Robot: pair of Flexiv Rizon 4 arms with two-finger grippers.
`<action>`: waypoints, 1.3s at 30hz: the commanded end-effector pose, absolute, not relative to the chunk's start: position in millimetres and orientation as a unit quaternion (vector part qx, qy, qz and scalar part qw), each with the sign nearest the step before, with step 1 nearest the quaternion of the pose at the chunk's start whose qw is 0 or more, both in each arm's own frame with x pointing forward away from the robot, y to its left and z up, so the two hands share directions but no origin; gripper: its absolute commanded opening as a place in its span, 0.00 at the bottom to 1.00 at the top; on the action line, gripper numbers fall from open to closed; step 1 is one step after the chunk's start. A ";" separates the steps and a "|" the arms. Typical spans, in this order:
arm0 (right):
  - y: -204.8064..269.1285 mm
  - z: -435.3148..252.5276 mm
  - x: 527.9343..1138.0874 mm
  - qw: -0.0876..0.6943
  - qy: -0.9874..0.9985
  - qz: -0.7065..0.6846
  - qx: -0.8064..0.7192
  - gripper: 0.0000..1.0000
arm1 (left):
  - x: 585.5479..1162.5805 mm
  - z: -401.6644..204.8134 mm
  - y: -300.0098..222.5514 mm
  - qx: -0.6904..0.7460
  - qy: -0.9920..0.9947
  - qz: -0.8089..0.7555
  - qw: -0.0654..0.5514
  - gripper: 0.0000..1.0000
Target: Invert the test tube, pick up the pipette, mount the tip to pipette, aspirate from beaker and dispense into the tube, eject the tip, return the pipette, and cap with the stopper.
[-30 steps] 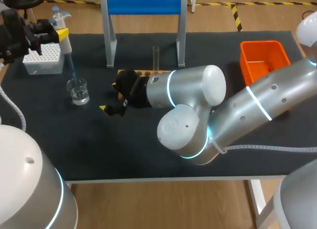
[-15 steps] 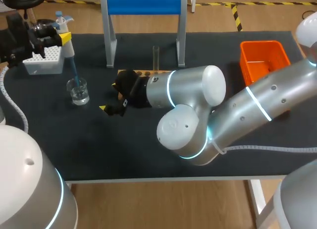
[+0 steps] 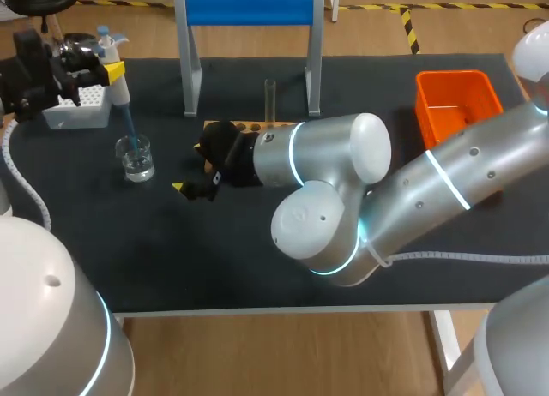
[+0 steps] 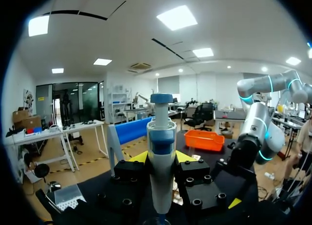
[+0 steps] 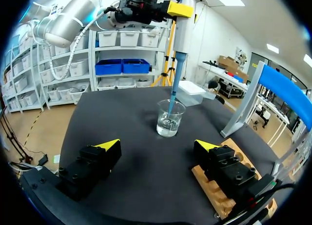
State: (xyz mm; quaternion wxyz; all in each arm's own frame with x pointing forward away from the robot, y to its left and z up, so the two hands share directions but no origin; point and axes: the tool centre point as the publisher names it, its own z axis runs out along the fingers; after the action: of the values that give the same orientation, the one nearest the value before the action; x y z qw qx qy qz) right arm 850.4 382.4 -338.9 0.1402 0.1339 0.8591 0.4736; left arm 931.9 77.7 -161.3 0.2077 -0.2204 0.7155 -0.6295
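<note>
Black table [image 3: 171, 259]; the pipette [image 4: 161, 137] is clamped by the left gripper [image 4: 161, 159], dipped into the beaker [image 5: 170, 119]; the right gripper [image 5: 157, 146] is held agape.

In the head view, the right arm [image 3: 343, 182] hid most of the wooden rack [image 3: 244, 124], the foot of the test tube [image 3: 270, 96] and one corner of the orange bin [image 3: 459, 96]. Both yellow tips of the right end effector [image 5: 157, 159] showed there. In the left wrist view, the pipette [image 4: 161, 157] was cut off at the lower edge, so only the top of its blue tip [image 5: 171, 102] was shown. Liquid inside that tip was too small to tell.
</note>
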 end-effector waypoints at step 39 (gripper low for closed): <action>380.8 -338.6 850.6 0.139 0.859 0.474 0.133 1.00 | 937.4 -186.7 81.8 -0.244 0.710 -0.631 0.195 0.00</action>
State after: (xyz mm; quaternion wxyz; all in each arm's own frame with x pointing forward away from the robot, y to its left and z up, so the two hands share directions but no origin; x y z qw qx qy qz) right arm 850.3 383.0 -339.5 0.1406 0.1343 0.8589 0.4738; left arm 936.6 81.8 -184.3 0.1929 -0.2435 0.7118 -0.6299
